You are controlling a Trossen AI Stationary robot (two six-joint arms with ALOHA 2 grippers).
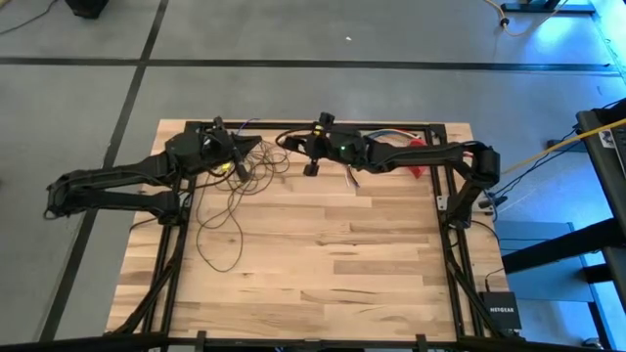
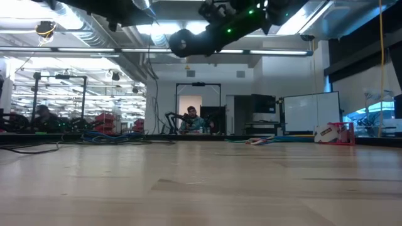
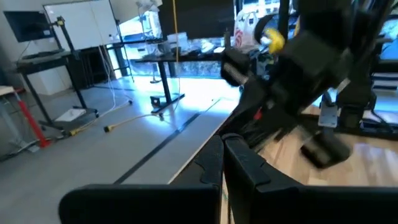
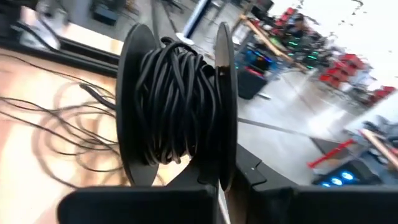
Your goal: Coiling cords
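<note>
Above the table's far edge, the right gripper [image 4: 219, 186] clamps a black spool [image 4: 177, 102] wound with thin dark cord [image 1: 230, 200]. The left gripper [image 1: 238, 164] is closed, seemingly pinching that cord. Winding looks midway; next, feeding slack loops onto the spool.

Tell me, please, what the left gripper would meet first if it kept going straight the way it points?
Probably the right arm's wrist: it looms straight ahead of the shut left gripper, though depth is unclear. The cord trails below.

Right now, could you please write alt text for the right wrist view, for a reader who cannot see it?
A black spool wound thick with dark cord fills the centre, held in the shut right gripper. Beside it, loose loops of thin dark cord lie on the wooden table, with a blurred workshop floor beyond.
</note>
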